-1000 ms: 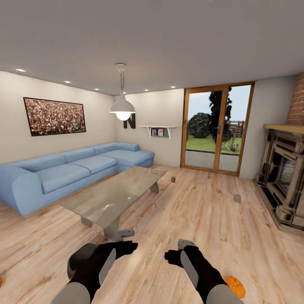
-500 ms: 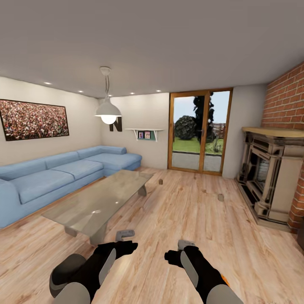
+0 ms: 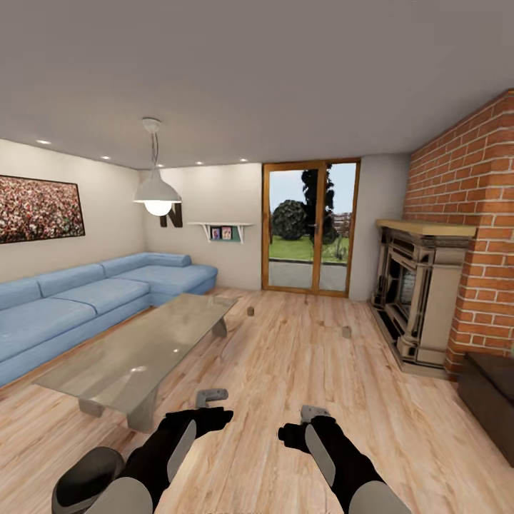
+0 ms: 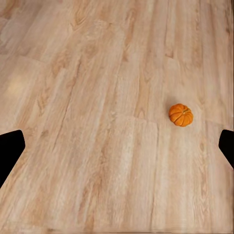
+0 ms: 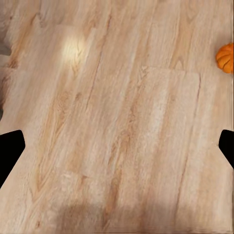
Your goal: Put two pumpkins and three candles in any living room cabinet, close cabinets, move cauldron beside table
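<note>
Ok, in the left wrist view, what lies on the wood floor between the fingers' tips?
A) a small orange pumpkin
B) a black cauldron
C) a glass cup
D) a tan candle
A: a ribbed orange pumpkin sits alone on the wooden floor, with both dark fingers spread wide, holding nothing.

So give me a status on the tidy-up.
Nothing looks done. A pumpkin lies on the wood floor, and two candles sit on it beyond the glass table. Left hand and right hand hold nothing. Everything remains.
</note>
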